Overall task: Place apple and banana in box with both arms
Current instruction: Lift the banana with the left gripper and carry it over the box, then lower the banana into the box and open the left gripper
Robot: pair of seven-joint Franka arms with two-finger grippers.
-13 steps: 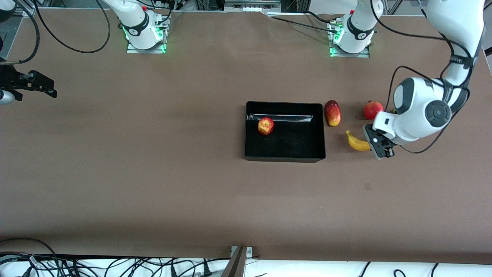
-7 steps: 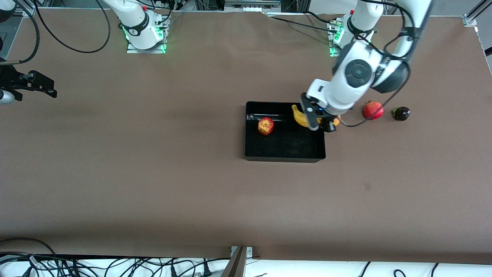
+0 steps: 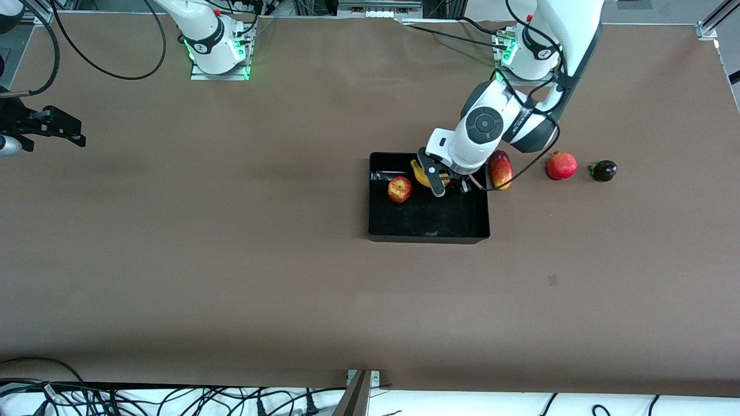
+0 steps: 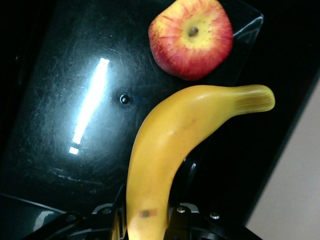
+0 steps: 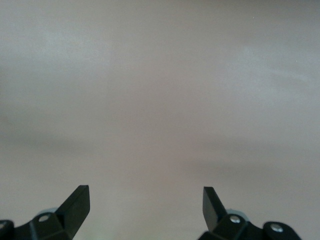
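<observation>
The black box [image 3: 428, 236] sits mid-table. The apple [image 3: 399, 189] lies in it, in the corner toward the right arm's end and the bases. My left gripper [image 3: 442, 184] is shut on the yellow banana [image 3: 421, 173] and holds it over the box's inside, beside the apple. In the left wrist view the banana [image 4: 170, 150] runs out from the gripper [image 4: 147, 220] toward the apple [image 4: 191, 37], above the glossy box floor [image 4: 60, 125]. My right gripper [image 3: 69, 132] waits open and empty over bare table at the right arm's end; it is also open in its wrist view [image 5: 146, 200].
An elongated red-yellow fruit [image 3: 500, 169] lies just outside the box on the side toward the left arm's end. A round red fruit [image 3: 562, 165] and a small dark fruit [image 3: 603, 170] lie farther toward that end.
My left gripper has lifted the banana off the table beside the box and carried it over the box, toward the apple. The right arm has not moved.
</observation>
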